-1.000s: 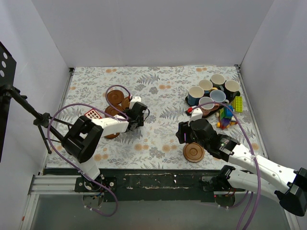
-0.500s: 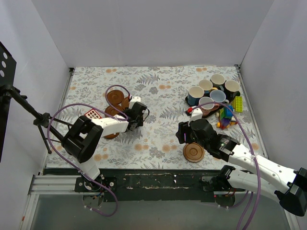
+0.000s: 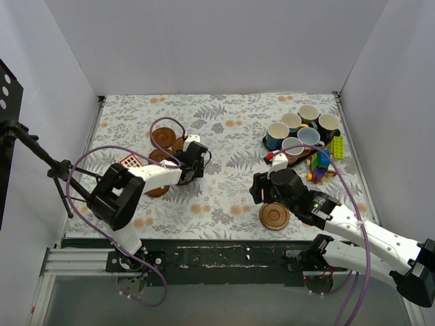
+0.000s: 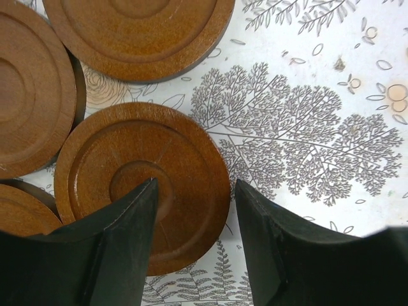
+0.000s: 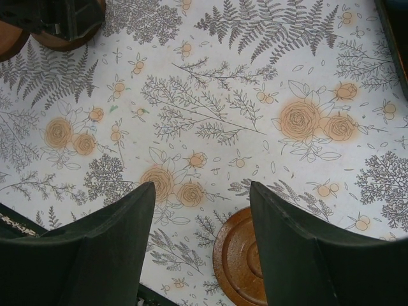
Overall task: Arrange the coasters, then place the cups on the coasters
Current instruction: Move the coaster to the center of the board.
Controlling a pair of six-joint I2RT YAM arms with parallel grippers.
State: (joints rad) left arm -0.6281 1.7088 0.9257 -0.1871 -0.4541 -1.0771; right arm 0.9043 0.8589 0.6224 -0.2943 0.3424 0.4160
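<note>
Several reddish-brown coasters (image 3: pixel 162 137) lie clustered at the left middle of the floral cloth. My left gripper (image 3: pixel 194 160) hovers over one coaster (image 4: pixel 143 185), open: one finger (image 4: pixel 108 248) covers its centre and the other (image 4: pixel 287 248) stands just past its right rim. Three more coasters (image 4: pixel 137 32) (image 4: pixel 29 95) lie beside it. My right gripper (image 3: pixel 262 195) is open above bare cloth, with a single coaster (image 5: pixel 242 268) (image 3: pixel 274 216) lying flat near its right finger (image 5: pixel 306 248). The cups (image 3: pixel 308 138), dark blue, light blue, pink and cream, stand grouped at the back right.
A dark tray (image 3: pixel 266 142) holds the cups. Colourful toy blocks (image 3: pixel 319 164) and a yellow-green block (image 3: pixel 337 147) lie beside them. A red-and-white gridded thing (image 3: pixel 129 163) sits by the left arm. A black stand (image 3: pixel 41 157) leans at the left wall.
My left gripper's jaws have widened a little and it has edged slightly toward the back. The right arm has barely moved.
</note>
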